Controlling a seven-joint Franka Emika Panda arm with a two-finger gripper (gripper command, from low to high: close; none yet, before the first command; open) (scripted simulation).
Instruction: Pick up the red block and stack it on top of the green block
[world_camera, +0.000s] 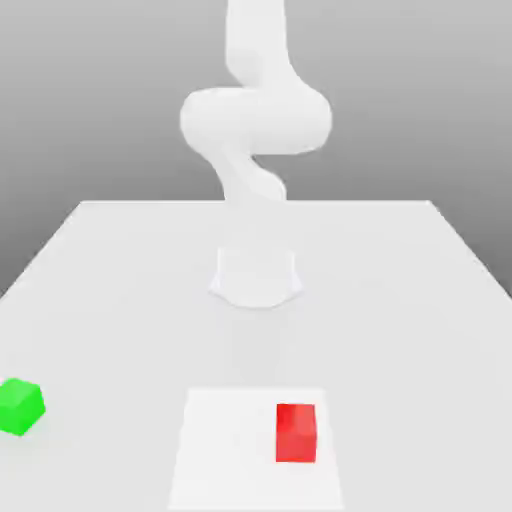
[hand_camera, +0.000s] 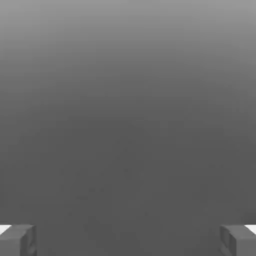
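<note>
The red block (world_camera: 296, 432) sits near the table's front, a little to the exterior view's right of centre. Far off at the exterior view's left, by the table's edge, rests the green block (world_camera: 20, 405). The two cubes are well apart. In the hand view my gripper (hand_camera: 128, 242) is open: its two grey fingertips (hand_camera: 17, 241) stand wide apart with nothing between them, against plain grey background. No block appears between or beyond the fingers there.
The white arm (world_camera: 255, 120) rises from its round base (world_camera: 255, 278) at the middle of the white table (world_camera: 400, 300). A brighter white rectangle (world_camera: 225, 450) lies around the red block; I cannot tell what it is.
</note>
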